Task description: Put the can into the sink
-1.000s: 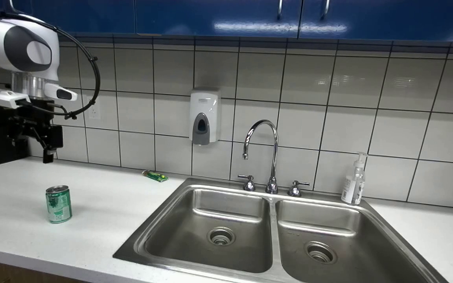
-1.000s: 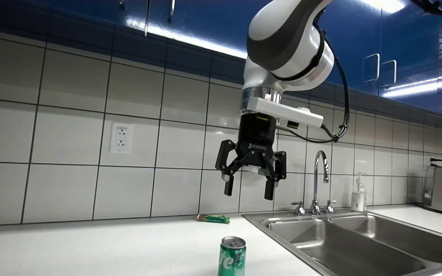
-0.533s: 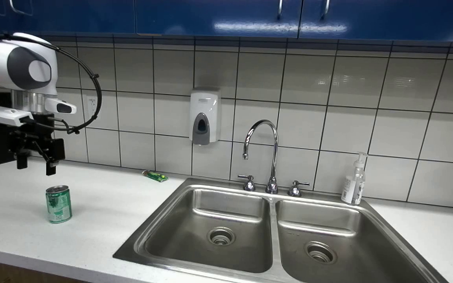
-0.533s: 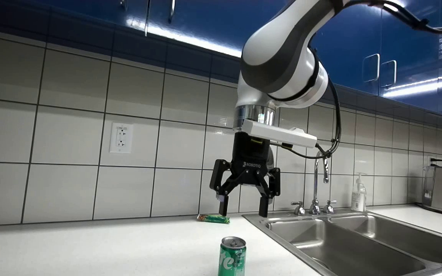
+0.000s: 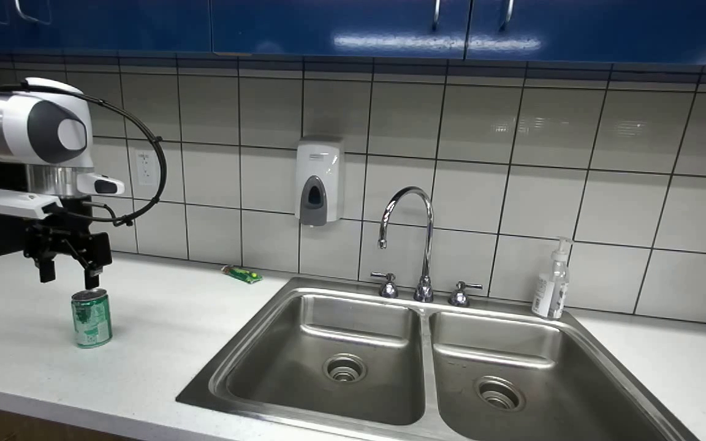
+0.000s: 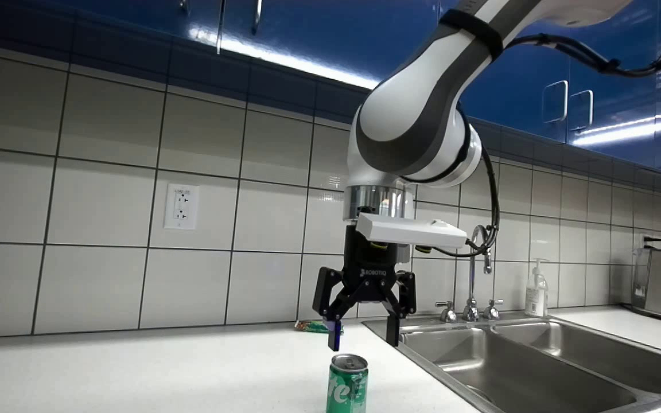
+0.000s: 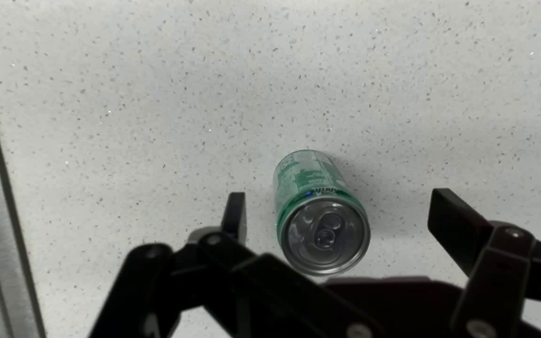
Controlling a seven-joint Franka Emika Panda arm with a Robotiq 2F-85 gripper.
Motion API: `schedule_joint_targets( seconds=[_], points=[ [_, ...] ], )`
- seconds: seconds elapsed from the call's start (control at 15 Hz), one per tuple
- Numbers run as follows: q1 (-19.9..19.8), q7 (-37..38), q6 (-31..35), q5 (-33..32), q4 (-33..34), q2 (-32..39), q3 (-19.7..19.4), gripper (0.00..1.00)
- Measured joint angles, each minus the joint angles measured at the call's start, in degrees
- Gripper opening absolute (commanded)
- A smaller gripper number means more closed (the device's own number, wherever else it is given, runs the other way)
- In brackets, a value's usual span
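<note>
The small green can (image 5: 91, 321) stands upright on the white counter, left of the sink. It shows in an exterior view (image 6: 346, 390), cut by the bottom edge, and in the wrist view (image 7: 325, 234). My gripper (image 5: 70, 277) is open and points down just above the can's height. In an exterior view (image 6: 364, 335) its fingertips are above the can's top level. In the wrist view (image 7: 341, 211) the can's top lies between the spread fingers, nearer the left one, touching neither. The steel double sink (image 5: 428, 367) also shows in an exterior view (image 6: 514, 355); its rim shows in the wrist view (image 7: 3, 234).
A chrome faucet (image 5: 428, 245) rises behind the sink. A pump bottle (image 5: 552, 288) stands at its back right corner. A flat green scrap (image 5: 242, 274) lies by the wall. A soap dispenser (image 5: 316, 184) hangs on the tiles. Blue cabinets (image 5: 341, 24) hang above.
The open gripper has come down towards the can, with a small sideways shift. The can and the sink have not moved.
</note>
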Motion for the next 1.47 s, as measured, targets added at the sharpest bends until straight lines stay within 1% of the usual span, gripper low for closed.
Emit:
schedule_joint_targets(
  seconds=[0.67, 0.93, 1.27, 1.33, 1.4, 1.47],
  points=[
    [0.04, 4.42, 3.17, -7.21, 2.05, 6.54, -0.67, 1.0],
    [0.5, 4.91, 3.61, -8.73, 3.83, 9.27, -1.67, 1.0],
    [1.59, 4.92, 3.89, -8.93, 5.85, 12.35, -2.95, 1.0],
    [1.89, 4.92, 3.97, -8.93, 6.16, 12.85, -3.21, 0.95],
    [2.12, 4.92, 4.04, -8.93, 6.47, 13.32, -3.41, 0.74],
    [2.37, 4.92, 4.11, -8.93, 6.71, 13.71, -3.61, 0.71]
  ],
)
